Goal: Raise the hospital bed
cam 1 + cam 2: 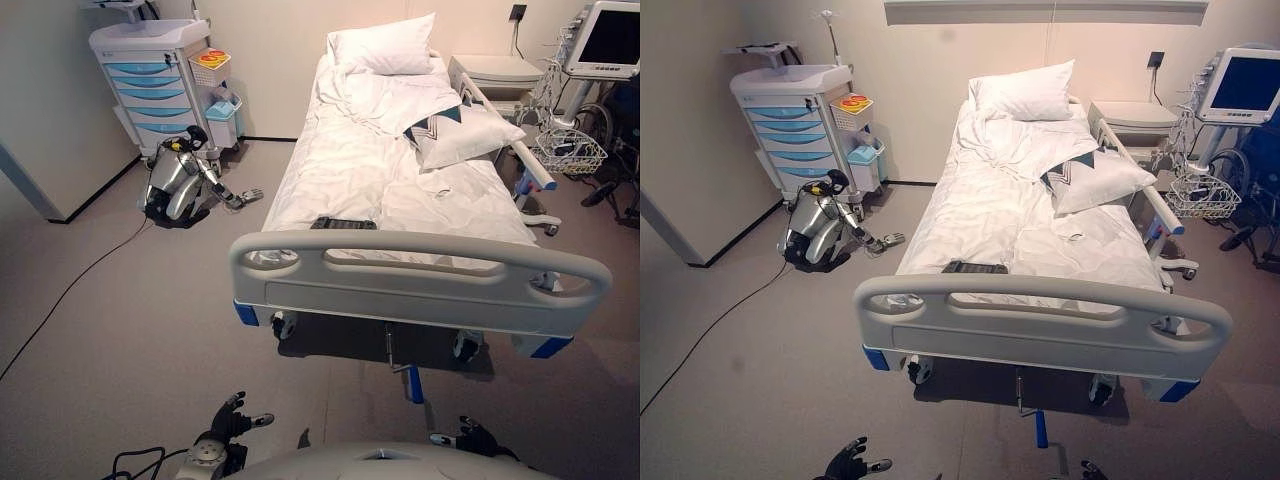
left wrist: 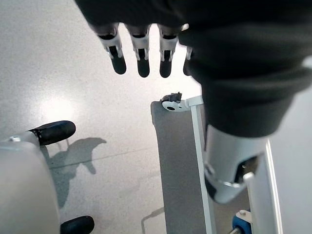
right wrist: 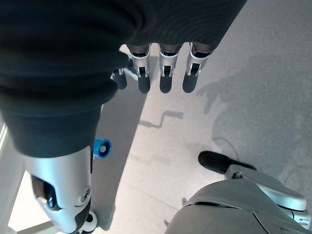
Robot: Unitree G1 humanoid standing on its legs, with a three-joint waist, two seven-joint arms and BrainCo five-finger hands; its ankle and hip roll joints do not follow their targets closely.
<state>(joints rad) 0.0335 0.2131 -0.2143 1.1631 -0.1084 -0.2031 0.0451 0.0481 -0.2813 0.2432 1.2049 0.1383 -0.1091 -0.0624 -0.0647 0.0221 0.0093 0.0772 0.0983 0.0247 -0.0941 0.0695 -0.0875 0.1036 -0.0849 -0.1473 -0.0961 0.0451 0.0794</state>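
Note:
The hospital bed stands before me with white sheets, a grey footboard and blue corner bumpers. Under the footboard a metal crank hangs down, ending in a blue handle that also shows as the blue handle in the right wrist view. My left hand hovers well above the floor, left of the crank, fingers straight, holding nothing. My right hand hangs on the other side, just right of the handle, fingers straight and empty. Neither hand touches the bed.
A black remote lies on the mattress near the footboard, with pillows at the head. A cart with blue drawers and a silver machine on the floor stand left. A cabinet, monitor and wire basket stand right.

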